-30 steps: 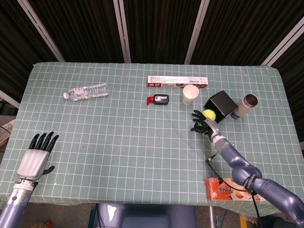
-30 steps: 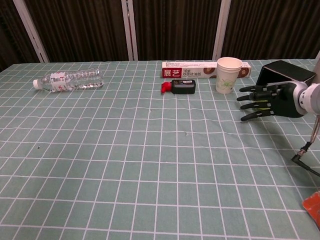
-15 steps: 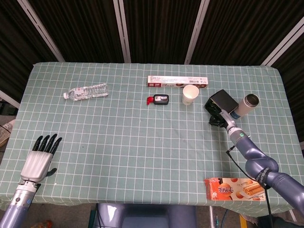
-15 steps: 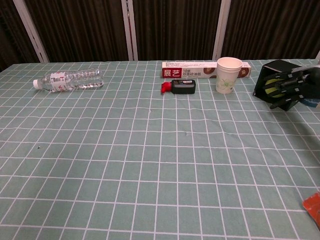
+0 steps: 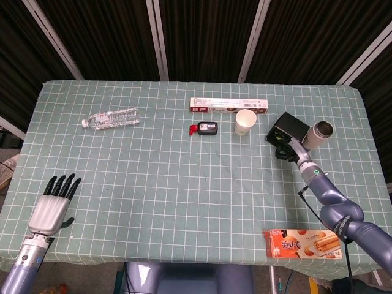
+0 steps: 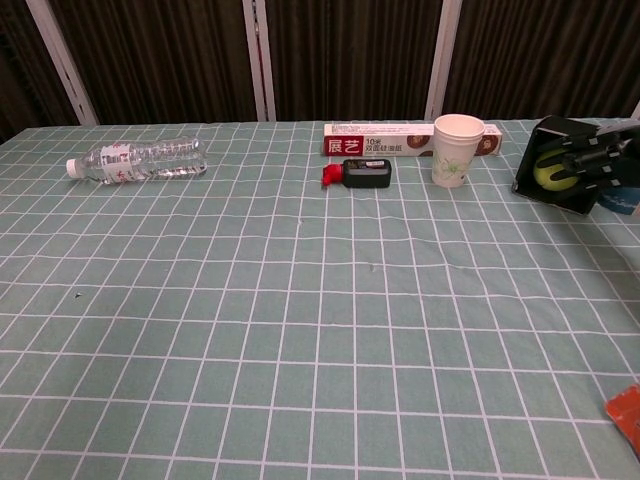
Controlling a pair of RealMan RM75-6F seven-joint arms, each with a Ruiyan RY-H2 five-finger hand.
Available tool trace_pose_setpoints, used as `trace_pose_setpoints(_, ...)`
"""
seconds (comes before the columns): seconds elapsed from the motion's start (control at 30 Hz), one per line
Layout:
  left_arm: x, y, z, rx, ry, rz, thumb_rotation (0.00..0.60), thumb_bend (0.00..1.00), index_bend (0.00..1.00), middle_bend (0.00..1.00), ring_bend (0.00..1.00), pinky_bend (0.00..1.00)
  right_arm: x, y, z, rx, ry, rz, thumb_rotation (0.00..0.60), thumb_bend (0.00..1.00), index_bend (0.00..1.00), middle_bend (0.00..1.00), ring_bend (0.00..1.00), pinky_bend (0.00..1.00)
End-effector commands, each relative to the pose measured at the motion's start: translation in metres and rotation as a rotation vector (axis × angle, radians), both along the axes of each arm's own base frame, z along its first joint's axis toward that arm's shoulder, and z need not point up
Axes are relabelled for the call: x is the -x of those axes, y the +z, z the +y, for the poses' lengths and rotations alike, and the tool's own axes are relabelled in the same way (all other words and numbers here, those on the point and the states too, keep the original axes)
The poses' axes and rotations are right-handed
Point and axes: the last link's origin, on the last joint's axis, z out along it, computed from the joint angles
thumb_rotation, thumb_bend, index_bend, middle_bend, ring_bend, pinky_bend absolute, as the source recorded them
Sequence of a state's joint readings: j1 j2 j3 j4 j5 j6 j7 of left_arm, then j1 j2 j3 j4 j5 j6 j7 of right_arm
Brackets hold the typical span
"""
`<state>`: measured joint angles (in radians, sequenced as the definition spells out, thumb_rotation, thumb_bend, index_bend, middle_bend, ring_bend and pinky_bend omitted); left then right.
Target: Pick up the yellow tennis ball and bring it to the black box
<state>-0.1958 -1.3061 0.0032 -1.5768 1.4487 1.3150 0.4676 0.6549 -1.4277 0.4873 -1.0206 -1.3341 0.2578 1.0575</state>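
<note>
The yellow tennis ball [image 6: 547,172] sits at the mouth of the black box [image 6: 560,132], which lies on its side at the right of the table. My right hand [image 6: 598,165] reaches in from the right, its fingers [image 6: 585,170] wrapped around the ball. In the head view the right hand [image 5: 283,149] is pressed against the front of the black box [image 5: 290,126] and hides the ball. My left hand [image 5: 54,205] rests near the front left corner, holding nothing, fingers spread; the chest view does not show it.
A paper cup [image 5: 245,121], a long carton [image 5: 229,105] and a small black and red item [image 5: 205,128] lie left of the box. A steel tumbler [image 5: 318,132] stands just right of it. A water bottle [image 5: 112,117] lies far left; a snack box [image 5: 302,243] lies front right.
My right hand carried the ball right from beside the box to its mouth, then settled further in. The box has shifted slightly. The left hand slid back a little.
</note>
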Motion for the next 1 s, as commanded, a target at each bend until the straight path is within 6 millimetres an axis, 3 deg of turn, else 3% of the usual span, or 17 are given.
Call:
trace_pose_setpoints(0.03, -0.001, 0.004, -0.002, -0.005, -0.005, -0.010, 0.600, 0.11, 0.00, 0.00, 0.00, 0.00, -0.006, 0.004, 0.019, -0.012, 0.028, -0.049, 0.600, 0.81, 0.02, 0.08, 0.07, 0.14)
trace_pose_setpoints(0.37, -0.007, 0.019, -0.018, -0.013, -0.061, -0.057, 0.600, 0.11, 0.00, 0.00, 0.00, 0.00, -0.029, 0.020, 0.116, -0.055, 0.213, -0.121, 0.600, 0.81, 0.01, 0.08, 0.06, 0.14)
trace_pose_setpoints(0.47, -0.009, 0.025, -0.024, -0.016, -0.083, -0.077, 0.600, 0.11, 0.00, 0.00, 0.00, 0.00, -0.030, 0.035, 0.158, -0.032, 0.340, -0.042, 0.600, 0.82, 0.00, 0.07, 0.05, 0.13)
trace_pose_setpoints(0.53, -0.010, 0.031, -0.028, -0.027, -0.105, -0.095, 0.600, 0.11, 0.00, 0.00, 0.00, 0.00, -0.019, 0.055, 0.196, 0.092, 0.452, 0.138, 0.600, 0.81, 0.00, 0.07, 0.05, 0.13)
trace_pose_setpoints(0.63, -0.011, 0.035, -0.033, -0.032, -0.134, -0.114, 0.600, 0.11, 0.00, 0.00, 0.00, 0.00, -0.006, 0.070, 0.231, 0.360, 0.438, 0.350, 0.600, 0.77, 0.00, 0.05, 0.03, 0.08)
trace_pose_setpoints(0.67, -0.013, 0.039, -0.040, -0.036, -0.166, -0.122, 0.600, 0.11, 0.00, 0.00, 0.00, 0.00, 0.016, 0.091, 0.250, 0.537, 0.447, 0.690, 0.600, 0.75, 0.00, 0.03, 0.02, 0.06)
trace_pose_setpoints(0.73, -0.013, 0.043, -0.050, -0.034, -0.196, -0.136, 0.600, 0.11, 0.00, 0.00, 0.00, 0.00, 0.022, 0.087, 0.272, 0.701, 0.411, 0.920, 0.600, 0.68, 0.00, 0.00, 0.00, 0.00)
trace_pose_setpoints(0.8, -0.012, 0.045, -0.053, -0.036, -0.206, -0.139, 0.600, 0.11, 0.00, 0.00, 0.00, 0.00, 0.025, 0.082, 0.282, 0.732, 0.399, 0.936, 0.600, 0.65, 0.00, 0.00, 0.00, 0.00)
trace_pose_setpoints(1.0, -0.010, 0.046, -0.057, -0.038, -0.203, -0.138, 0.600, 0.11, 0.00, 0.00, 0.00, 0.00, 0.026, 0.083, 0.298, 0.606, 0.432, 0.866, 0.600, 0.58, 0.00, 0.00, 0.00, 0.00)
